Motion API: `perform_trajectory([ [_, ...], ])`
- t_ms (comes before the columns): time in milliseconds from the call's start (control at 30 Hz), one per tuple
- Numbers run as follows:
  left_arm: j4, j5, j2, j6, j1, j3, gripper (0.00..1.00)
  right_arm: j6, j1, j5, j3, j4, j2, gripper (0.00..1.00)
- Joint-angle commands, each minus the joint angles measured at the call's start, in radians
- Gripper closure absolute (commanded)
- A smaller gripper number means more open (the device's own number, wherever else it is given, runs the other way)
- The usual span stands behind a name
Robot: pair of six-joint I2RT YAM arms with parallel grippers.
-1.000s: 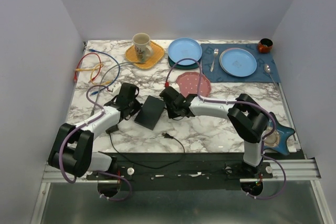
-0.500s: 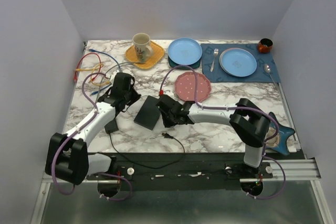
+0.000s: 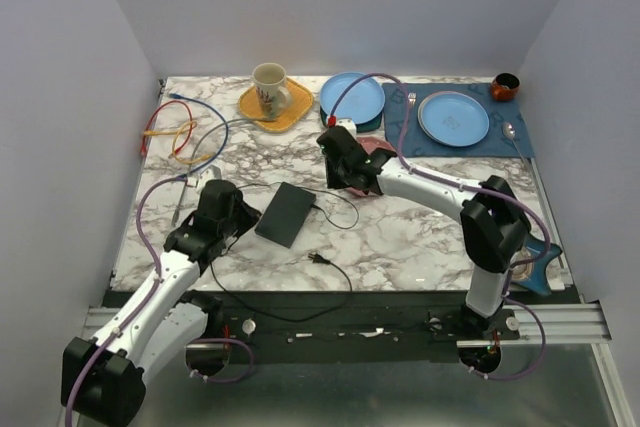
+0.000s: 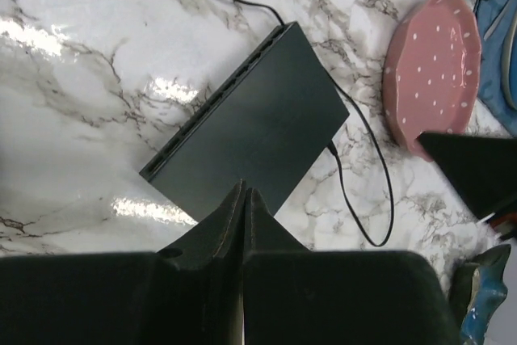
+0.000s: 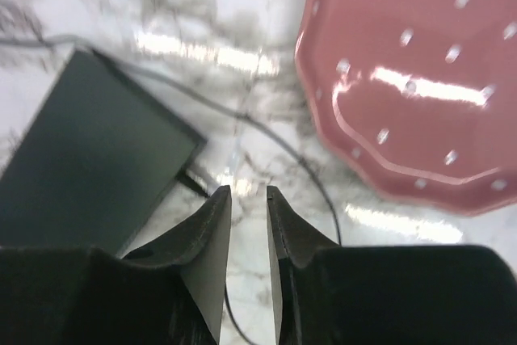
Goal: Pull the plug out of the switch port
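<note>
The switch (image 3: 285,214) is a flat matte-black box lying at an angle on the marble table. It also shows in the left wrist view (image 4: 250,119), sockets along its upper-left edge, and in the right wrist view (image 5: 89,159). A thin black cable's plug (image 5: 190,179) sits in the switch's side, and shows in the left wrist view (image 4: 332,149). My left gripper (image 3: 238,213) is shut and empty, just left of the switch (image 4: 244,189). My right gripper (image 3: 342,175) is slightly open and empty (image 5: 245,191), above the table between the plug and the pink dotted plate (image 5: 412,86).
Coloured cables (image 3: 175,132) lie at the far left, and a grey cable end (image 3: 178,199) lies left of my left arm. A mug on a yellow plate (image 3: 270,87), blue plates (image 3: 352,95) and a navy mat (image 3: 520,132) with cutlery are at the back. A loose black plug (image 3: 318,259) lies near the front edge.
My left arm has pulled back toward the near left, away from the switch's socket edge. My right gripper has lifted off the switch and moved back toward the pink plate. The switch stays put.
</note>
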Motion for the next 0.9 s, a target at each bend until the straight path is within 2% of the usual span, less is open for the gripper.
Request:
perform_trajectory([
  [0, -0.034, -0.019, -0.043, -0.056, -0.038, -0.075, 0.94, -0.084, -0.053, -0.031, 0.169, -0.037, 0.095, 0.65],
  [100, -0.037, -0.007, -0.043, -0.083, -0.045, -0.129, 1.00, -0.107, -0.058, -0.079, 0.291, -0.051, 0.185, 0.66],
  [233, -0.033, -0.011, -0.069, -0.113, -0.066, -0.195, 1.00, -0.113, -0.056, -0.120, 0.412, -0.082, 0.293, 0.75],
  [400, -0.014, -0.024, -0.038, -0.131, -0.071, -0.244, 1.00, -0.099, -0.058, -0.154, 0.467, -0.102, 0.374, 0.81],
  [667, 0.131, 0.039, 0.163, -0.131, -0.071, -0.253, 1.00, -0.062, -0.056, -0.229, 0.415, -0.091, 0.396, 0.86],
  [867, 0.213, 0.061, 0.290, -0.102, -0.071, -0.201, 1.00, -0.041, -0.046, -0.269, 0.252, -0.019, 0.328, 0.88],
])
